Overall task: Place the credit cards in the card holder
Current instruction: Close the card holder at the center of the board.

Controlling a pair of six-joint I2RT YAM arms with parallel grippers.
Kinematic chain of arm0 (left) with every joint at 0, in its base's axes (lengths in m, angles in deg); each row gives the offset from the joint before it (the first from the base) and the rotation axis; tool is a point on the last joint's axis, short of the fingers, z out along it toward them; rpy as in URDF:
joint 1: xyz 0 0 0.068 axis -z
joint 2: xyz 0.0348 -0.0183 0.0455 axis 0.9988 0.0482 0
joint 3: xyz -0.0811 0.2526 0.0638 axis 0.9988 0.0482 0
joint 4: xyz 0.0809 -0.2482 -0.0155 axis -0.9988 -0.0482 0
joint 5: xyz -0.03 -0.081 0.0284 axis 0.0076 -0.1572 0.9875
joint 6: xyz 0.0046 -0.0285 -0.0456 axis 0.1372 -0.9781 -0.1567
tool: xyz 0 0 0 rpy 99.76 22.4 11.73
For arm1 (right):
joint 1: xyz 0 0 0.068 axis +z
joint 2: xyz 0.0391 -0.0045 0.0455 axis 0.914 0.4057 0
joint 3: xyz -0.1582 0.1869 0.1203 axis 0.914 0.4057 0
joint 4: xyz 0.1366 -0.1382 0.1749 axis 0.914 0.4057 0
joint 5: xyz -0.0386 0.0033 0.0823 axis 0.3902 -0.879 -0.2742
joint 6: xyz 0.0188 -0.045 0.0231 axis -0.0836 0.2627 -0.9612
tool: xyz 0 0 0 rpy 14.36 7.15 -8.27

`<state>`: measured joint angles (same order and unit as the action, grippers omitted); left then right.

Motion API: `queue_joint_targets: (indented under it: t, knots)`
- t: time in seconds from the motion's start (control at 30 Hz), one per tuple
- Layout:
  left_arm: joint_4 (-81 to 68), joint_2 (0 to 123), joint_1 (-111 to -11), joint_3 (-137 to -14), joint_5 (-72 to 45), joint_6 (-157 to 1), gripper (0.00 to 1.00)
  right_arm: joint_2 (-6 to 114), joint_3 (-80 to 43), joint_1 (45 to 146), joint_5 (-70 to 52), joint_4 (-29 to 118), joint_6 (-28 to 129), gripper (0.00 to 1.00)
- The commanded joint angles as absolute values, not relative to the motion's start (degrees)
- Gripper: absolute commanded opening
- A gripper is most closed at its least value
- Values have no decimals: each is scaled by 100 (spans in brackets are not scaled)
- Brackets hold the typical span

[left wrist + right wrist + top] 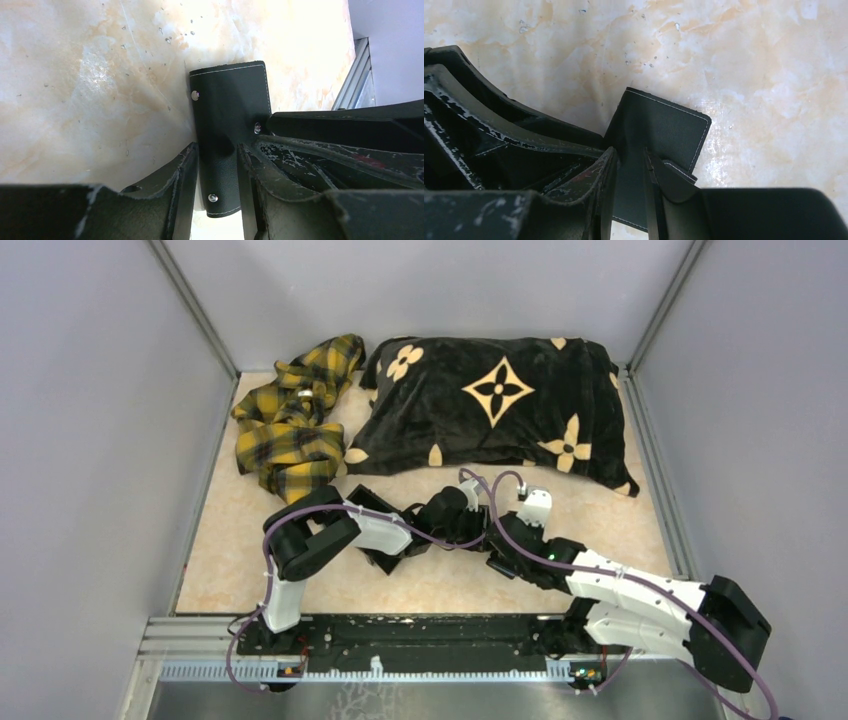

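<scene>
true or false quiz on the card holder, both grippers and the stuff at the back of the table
The card holder sits between the left gripper's fingers. True.
The right gripper hangs well clear of the card holder. False: it is between its fingers too.
A credit card lies in plain sight on the table. False: none shows in any view.
The pillow is black with beige flowers. True.
The plaid cloth lies right of the pillow. False: it lies left of it.

place: robot lab cell | evidence: grey panel walls (80, 440), aluminium frame rails (192, 302), marble-pattern tabletop (225, 570)
</scene>
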<state>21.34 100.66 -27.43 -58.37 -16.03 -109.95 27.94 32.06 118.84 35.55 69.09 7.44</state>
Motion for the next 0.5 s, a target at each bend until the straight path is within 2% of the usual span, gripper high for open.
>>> queue_joint_targets:
  t: [0.0,0.23,0.47]
  knots:
    - [933,10363,-2668,-5604,-1456,-10863,43,2586,2878,11992,3861,6947,910,27]
    - [936,10345,-2668,-5569,-1452,-10859,44,2273,2807,12170,4178,7677,372,27]
    - [1020,10353,-2669,-5489,-1558,-10844,46,2648,2546,12211,4084,8444,-94,30]
